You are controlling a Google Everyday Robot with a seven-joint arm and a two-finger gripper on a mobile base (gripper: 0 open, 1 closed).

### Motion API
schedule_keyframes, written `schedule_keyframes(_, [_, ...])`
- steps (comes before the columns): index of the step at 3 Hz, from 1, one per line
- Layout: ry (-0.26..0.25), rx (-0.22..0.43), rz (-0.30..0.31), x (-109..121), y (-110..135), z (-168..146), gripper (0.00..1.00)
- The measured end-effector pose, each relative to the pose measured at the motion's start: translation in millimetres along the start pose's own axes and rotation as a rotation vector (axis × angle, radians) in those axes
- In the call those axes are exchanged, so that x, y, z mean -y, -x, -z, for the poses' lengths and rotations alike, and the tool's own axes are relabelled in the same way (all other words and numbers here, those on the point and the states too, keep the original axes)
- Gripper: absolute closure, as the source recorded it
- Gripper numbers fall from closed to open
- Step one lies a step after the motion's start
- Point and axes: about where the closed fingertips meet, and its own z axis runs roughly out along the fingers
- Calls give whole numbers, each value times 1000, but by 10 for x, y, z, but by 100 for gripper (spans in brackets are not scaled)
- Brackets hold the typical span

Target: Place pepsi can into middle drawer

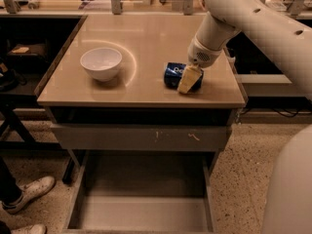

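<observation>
The pepsi can (pixel 172 73), dark blue, lies on its side on the tan table top (pixel 146 38), right of centre and near the front edge. My gripper (pixel 188 83) comes down from the upper right and sits at the can's right end, its cream tip covering that part of the can and touching or almost touching the table. The middle drawer (pixel 141 211), wide, grey and shallow, stands pulled open below the table, and nothing lies in it.
A white bowl (pixel 101 63) stands on the left of the table top. A shut grey drawer front with pale scratch marks (pixel 141 136) sits just under the top. A person's shoes (pixel 27 194) are on the floor at the lower left. My white arm (pixel 273 28) fills the right side.
</observation>
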Motion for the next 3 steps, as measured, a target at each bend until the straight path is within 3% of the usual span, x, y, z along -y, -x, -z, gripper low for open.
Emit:
schedule_keyframes(1, [0,0,0,0,0,0,87])
schedule_keyframes(2, [-12,17,38,-37,2,190,100])
schedule_keyframes(3, [-32,31,50,-250,-165,547,100])
